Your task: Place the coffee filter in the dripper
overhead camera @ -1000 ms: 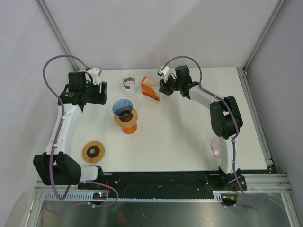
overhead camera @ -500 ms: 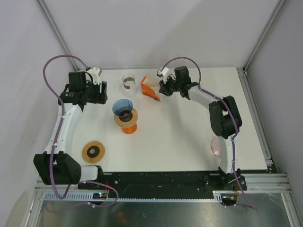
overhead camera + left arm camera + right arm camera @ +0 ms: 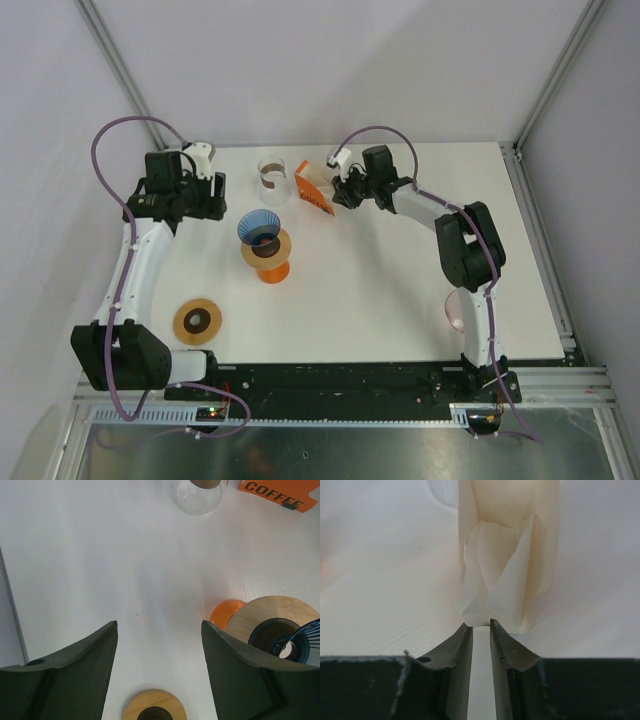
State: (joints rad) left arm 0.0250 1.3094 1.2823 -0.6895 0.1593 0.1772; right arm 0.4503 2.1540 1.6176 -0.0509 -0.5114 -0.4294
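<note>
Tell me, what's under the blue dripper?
The dripper sits on a wooden ring, and the ring rests on an orange stand. The stand's top is hidden under the ring.

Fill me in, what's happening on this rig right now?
The right gripper is pinched on a paper coffee filter at the orange filter box on the far side of the table. The left gripper hovers open and empty beside the blue dripper, which has no filter in it yet.
</note>
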